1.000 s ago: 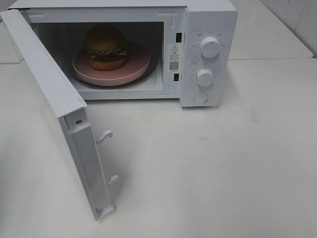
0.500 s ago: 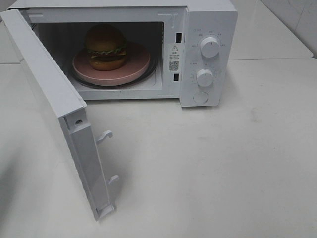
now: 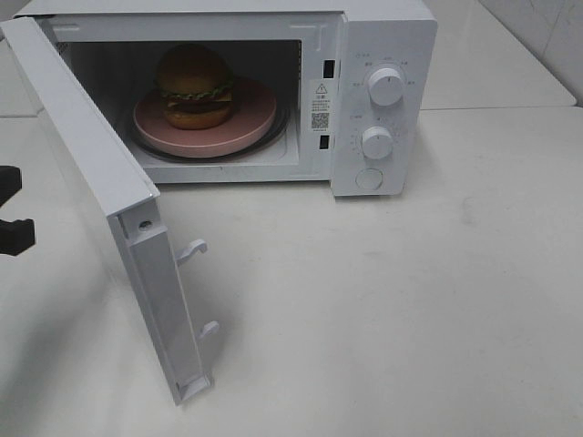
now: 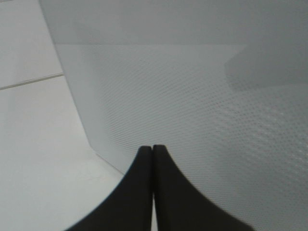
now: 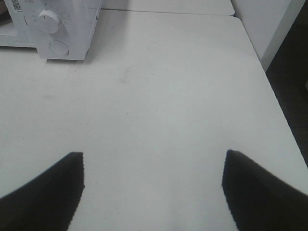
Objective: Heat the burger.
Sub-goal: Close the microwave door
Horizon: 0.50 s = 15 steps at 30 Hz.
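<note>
The burger [image 3: 193, 86] sits on a pink round plate [image 3: 246, 127] inside the white microwave [image 3: 383, 36], whose door [image 3: 91, 173] stands wide open to the left. My left gripper [image 3: 13, 235] shows as a black shape at the left edge, on the outer side of the door. In the left wrist view the left gripper [image 4: 153, 147] is shut and empty, its tips close to the door's dotted outer face [image 4: 202, 106]. My right gripper [image 5: 153, 192] is open and empty above the table, right of the microwave [image 5: 67, 33].
The microwave has two knobs [image 3: 386, 86] [image 3: 376, 142] and a round button [image 3: 369, 178] on its right panel. Two door latch hooks [image 3: 193, 250] stick out from the door's edge. The white table [image 3: 410, 309] ends at an edge on the right [image 5: 269, 82].
My left gripper has come into the exterior view at the left edge, on the outer side of the open door. The door, burger and plate have not moved.
</note>
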Each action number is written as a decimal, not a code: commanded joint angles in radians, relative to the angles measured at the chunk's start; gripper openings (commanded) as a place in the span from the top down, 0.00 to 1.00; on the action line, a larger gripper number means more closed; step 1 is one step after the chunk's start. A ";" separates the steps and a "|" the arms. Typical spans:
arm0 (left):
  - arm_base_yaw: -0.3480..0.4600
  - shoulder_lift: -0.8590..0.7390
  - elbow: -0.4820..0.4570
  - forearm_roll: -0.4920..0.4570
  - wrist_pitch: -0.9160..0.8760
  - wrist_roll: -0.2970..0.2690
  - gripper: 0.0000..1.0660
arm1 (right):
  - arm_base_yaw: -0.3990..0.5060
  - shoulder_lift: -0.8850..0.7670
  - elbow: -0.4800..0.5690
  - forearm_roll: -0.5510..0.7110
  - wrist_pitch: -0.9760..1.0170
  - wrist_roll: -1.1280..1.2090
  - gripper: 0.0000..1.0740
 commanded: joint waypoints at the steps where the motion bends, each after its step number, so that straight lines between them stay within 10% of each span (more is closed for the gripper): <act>1: -0.041 0.049 -0.009 -0.002 -0.069 -0.009 1.00 | -0.006 -0.028 0.003 -0.004 -0.007 0.008 0.29; 15: -0.149 0.198 -0.124 -0.021 -0.141 -0.030 1.00 | -0.006 -0.028 0.003 -0.004 -0.007 0.008 0.29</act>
